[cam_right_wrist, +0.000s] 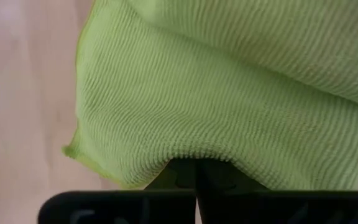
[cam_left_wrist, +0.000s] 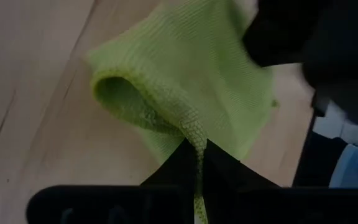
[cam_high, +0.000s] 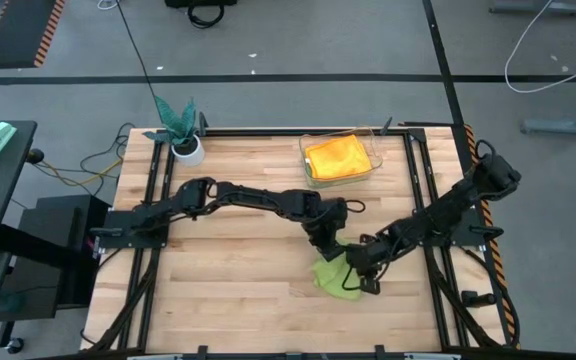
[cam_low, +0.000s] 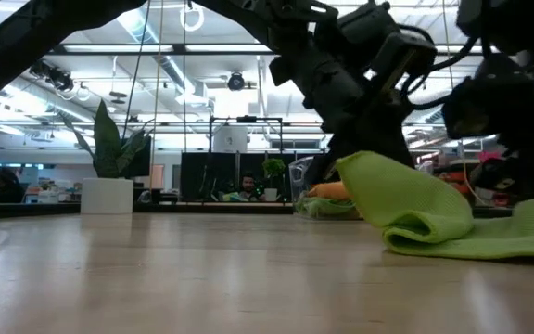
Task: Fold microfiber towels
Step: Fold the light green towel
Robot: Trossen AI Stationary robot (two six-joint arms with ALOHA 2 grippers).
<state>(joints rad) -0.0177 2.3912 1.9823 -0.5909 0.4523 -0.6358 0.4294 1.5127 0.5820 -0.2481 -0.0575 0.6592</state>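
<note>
lime towel [cam_high: 334,276] – part folded, just toward the table's [cam_high: 228,300] front edge from the glass dish | left gripper [cam_high: 330,250] pinching its hem | right gripper [cam_high: 356,270] pinching its edge | bare wood beside – no writing legible

one camera is looking straight down on the whole counter [cam_high: 268,290]; another is looking level across it from counter height; both wrist cameras are sitting very near the green towel [cam_high: 334,276], which every view is sharing.

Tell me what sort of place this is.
Probably an open-plan robotics lab or workshop: a wooden table in a metal frame on grey floor, cables lying around, and ceiling ducts and strip lights behind.
</note>
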